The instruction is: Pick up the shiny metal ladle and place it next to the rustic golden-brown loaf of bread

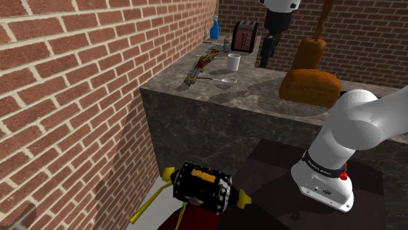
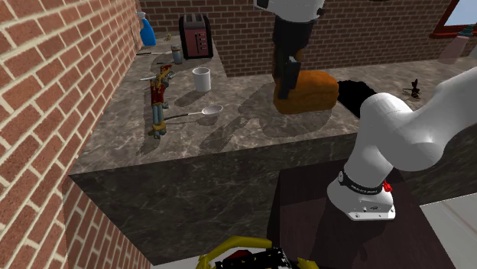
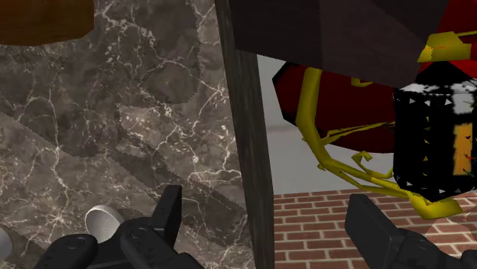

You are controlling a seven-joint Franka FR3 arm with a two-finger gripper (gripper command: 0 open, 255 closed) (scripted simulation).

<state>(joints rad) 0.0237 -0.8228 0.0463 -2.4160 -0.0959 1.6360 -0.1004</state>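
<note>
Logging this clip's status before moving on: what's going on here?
A white Franka arm reaches over a dark marbled counter. Its black gripper hangs open and empty above the counter, close to the brown bread loaf. The metal ladle lies untouched on the counter, near a white cup and a colourful figure, apart from the loaf. The pickup has not yet begun.

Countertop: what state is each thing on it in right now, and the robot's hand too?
Ladle: lying flat on the counter, not held.
Loaf: resting on the counter.
White cup: standing upright.
Toaster: standing upright by the brick wall.
Spray bottle: standing upright.
Hand: open, holding nothing.
</note>
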